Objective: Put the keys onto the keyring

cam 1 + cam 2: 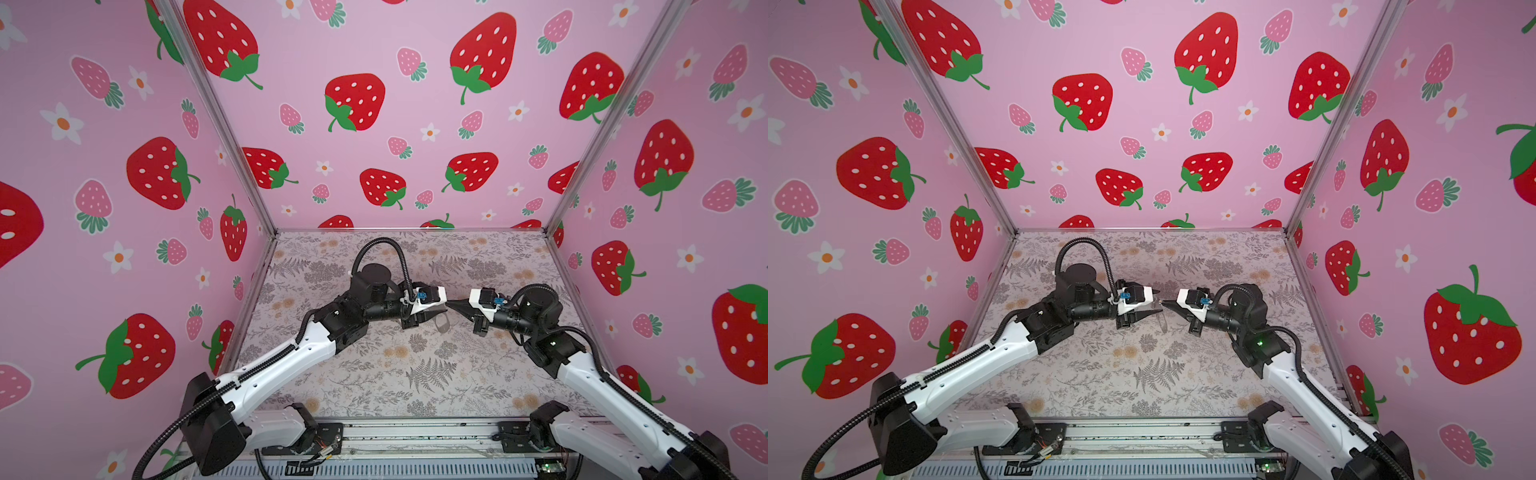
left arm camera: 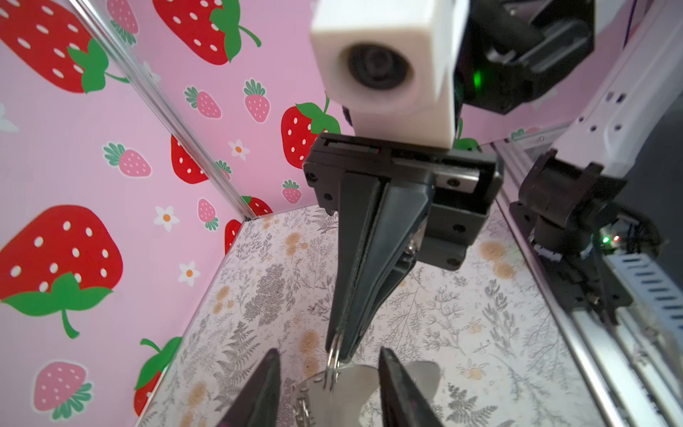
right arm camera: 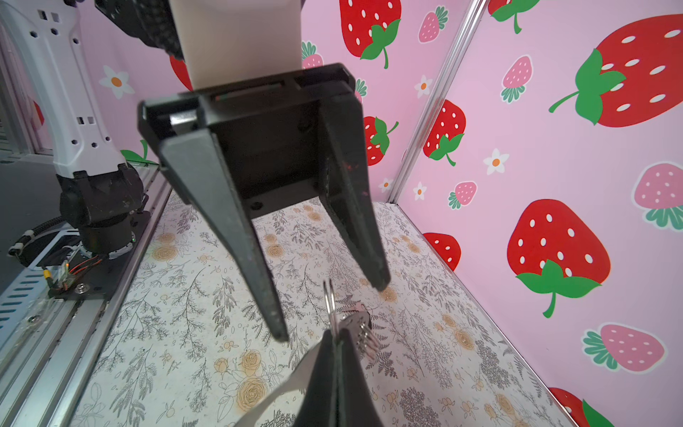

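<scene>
Two arms meet above the middle of the table (image 1: pixel 415 374), tip to tip. There is one keyring (image 2: pixel 360 380), a flat grey plate held off the table between the grippers. The right gripper (image 3: pixel 336 344) has its jaws clenched on one small silver ring (image 3: pixel 330 303) at the plate's edge, and the plate hangs from that ring. The left gripper (image 2: pixel 329 351) has its jaws released. Its two fingers (image 2: pixel 258 388) stand well apart on either side of the plate and ring, and nothing is pinched between them. Whether either finger brushes the plate cannot be told. A few more small rings (image 2: pixel 301 403) sit in a row along the plate's edge. Their exact count is too blurred to give. The keys cannot be picked out in any view. In both top views the two gripper bodies cover most of the keyring, and only a pale sliver shows below them. Around the floral table stand three pink strawberry-print walls (image 1: pixel 374 104), and a metal rail (image 1: pixel 415 432) runs along the near side, carrying the two arm bases
</scene>
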